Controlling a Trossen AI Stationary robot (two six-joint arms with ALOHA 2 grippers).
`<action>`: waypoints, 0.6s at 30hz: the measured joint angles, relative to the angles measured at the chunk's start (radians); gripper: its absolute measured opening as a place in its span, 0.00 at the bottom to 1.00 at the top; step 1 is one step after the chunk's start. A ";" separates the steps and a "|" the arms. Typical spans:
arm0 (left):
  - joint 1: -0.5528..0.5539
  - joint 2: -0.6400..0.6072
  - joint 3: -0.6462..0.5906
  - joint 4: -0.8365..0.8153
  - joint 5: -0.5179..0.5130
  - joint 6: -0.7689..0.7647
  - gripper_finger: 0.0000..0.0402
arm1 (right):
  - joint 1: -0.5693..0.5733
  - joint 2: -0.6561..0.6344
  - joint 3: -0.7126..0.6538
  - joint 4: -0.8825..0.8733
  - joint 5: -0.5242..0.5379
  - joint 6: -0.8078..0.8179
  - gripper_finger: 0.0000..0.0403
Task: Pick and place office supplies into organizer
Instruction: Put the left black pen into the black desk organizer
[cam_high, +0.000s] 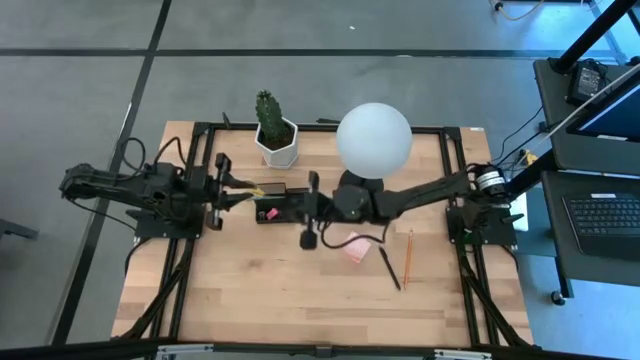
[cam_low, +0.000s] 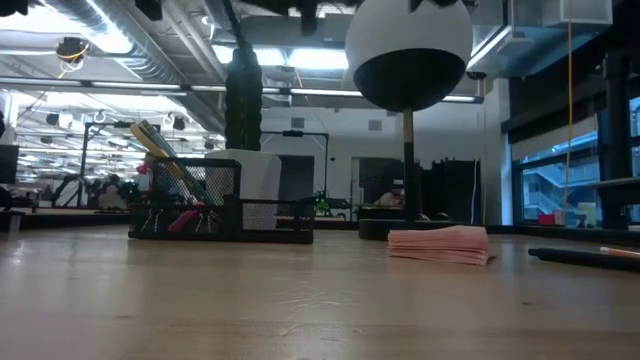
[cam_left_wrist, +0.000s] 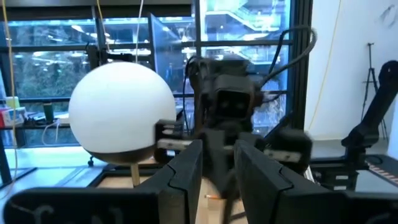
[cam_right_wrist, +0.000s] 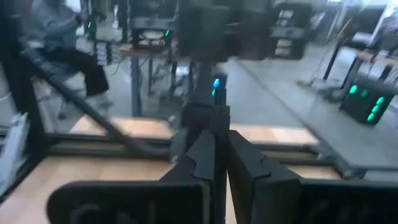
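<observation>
Your two arms face each other over the organizer (cam_high: 280, 206), and that is the main risk: in the left wrist view the other arm's wrist fills the space just ahead, so any forward move by either arm could knock them together.

The left gripper (cam_high: 222, 190) hangs at the organizer's left end with its jaws a little apart and nothing between them. The right gripper (cam_high: 312, 212) is at the organizer's right end; its jaws stand nearly closed with only a thin gap, and you can see a thin dark thing held upright.

Pens or pencils already stand tilted in the organizer's taller mesh part, and a small pink piece (cam_high: 270, 212) lies inside it.

What is left lies on the table to the right of the organizer, under and just in front of the right arm: the sticky pad (cam_high: 358, 248), a black pen (cam_high: 388, 268) and the pencil (cam_high: 408, 258). The pad is near the right gripper, on the near side of the arm; the pen and pencil sit to the right of the pad, close to each other.

- The pad is low and flat, so nearly closed jaws would likely skid over it; open them first.
- The pen and pencil lie close together, so a grab at one may roll the other.
- The lamp (cam_high: 374, 140) stands just behind the right arm; a high swing back could strike it.
</observation>
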 joint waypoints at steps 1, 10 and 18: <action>0.000 -0.002 0.000 -0.001 0.000 0.000 0.22 | -0.013 0.012 0.000 0.025 -0.010 -0.011 0.05; 0.000 -0.005 0.000 -0.064 0.000 0.000 0.22 | -0.117 0.163 -0.001 0.315 -0.053 -0.019 0.05; 0.000 -0.004 0.000 -0.078 0.000 0.008 0.22 | -0.166 0.302 0.081 0.407 -0.080 -0.023 0.05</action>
